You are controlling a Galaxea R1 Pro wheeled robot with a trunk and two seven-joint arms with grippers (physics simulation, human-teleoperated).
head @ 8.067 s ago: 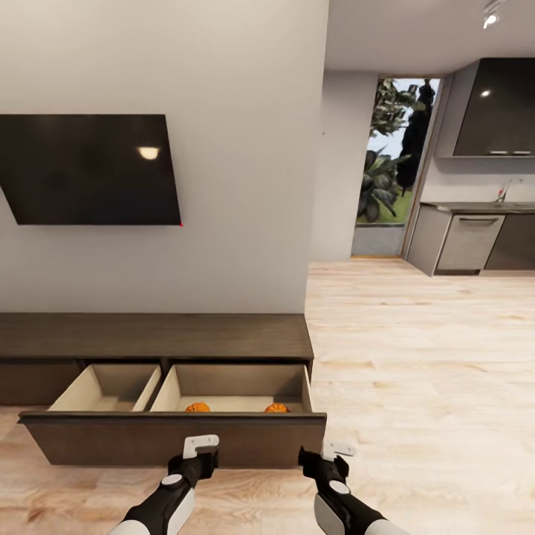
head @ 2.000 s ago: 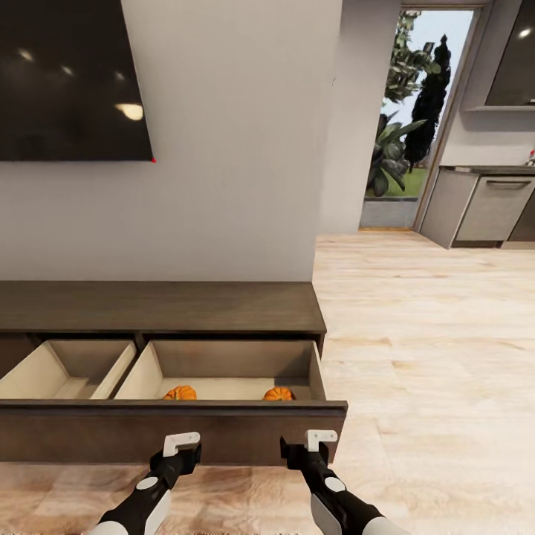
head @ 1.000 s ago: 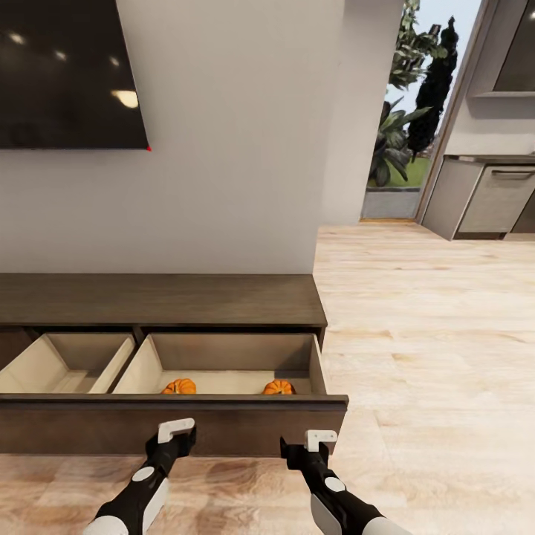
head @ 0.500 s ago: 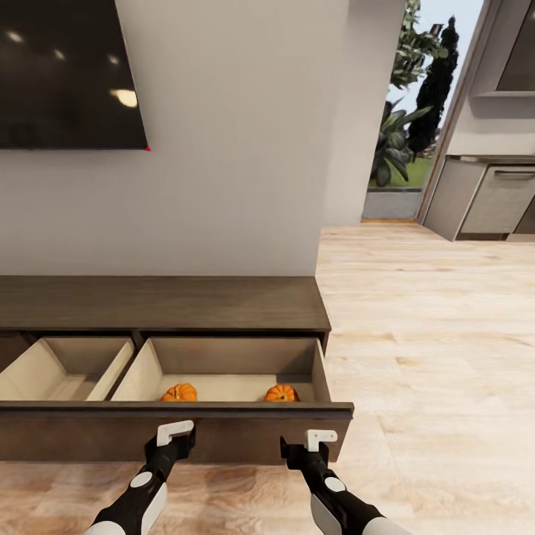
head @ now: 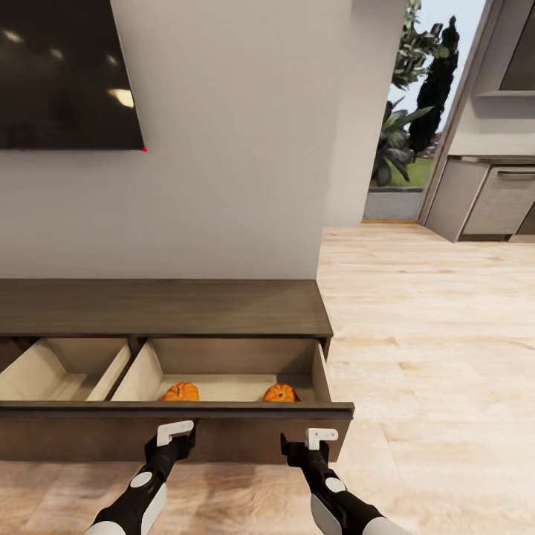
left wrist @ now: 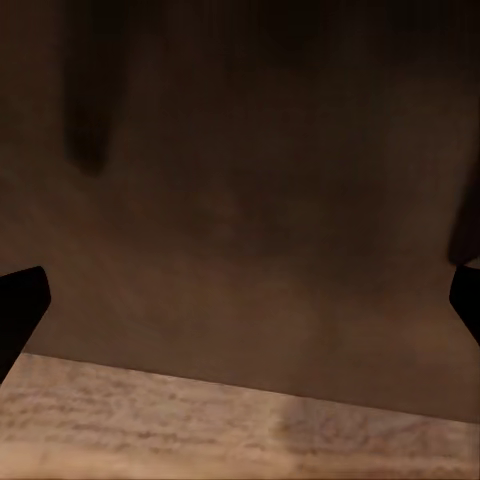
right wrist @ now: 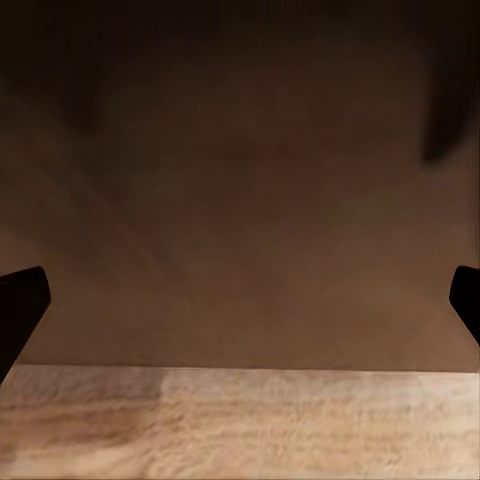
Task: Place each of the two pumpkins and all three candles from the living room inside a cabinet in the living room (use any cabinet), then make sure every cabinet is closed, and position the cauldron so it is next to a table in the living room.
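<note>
The low dark-brown cabinet (head: 163, 305) has its wide drawer pulled out. Two orange pumpkins (head: 180, 391) (head: 279, 393) lie in the drawer's right compartment, against its front wall. My left gripper (head: 177, 444) and right gripper (head: 297, 450) hover low, right in front of the dark drawer front (head: 89, 435), both open with nothing between the fingers. In the left wrist view the left gripper (left wrist: 240, 300) faces the brown panel (left wrist: 250, 180) at close range. The right gripper (right wrist: 240, 300) faces the panel (right wrist: 240, 200) the same way in the right wrist view. Candles, cauldron and coffee table are out of view.
The drawer's left compartment (head: 59, 371) holds nothing visible. A black TV (head: 67, 74) hangs on the wall above the cabinet. Pale wood floor (head: 431, 334) stretches to the right towards a garden doorway (head: 409, 134) and grey kitchen units (head: 490, 200).
The view has moved closer to the cabinet over the last seconds and drifted slightly. The drawer stays pulled out, the pumpkins have not moved, and both grippers remain open by the drawer front.
</note>
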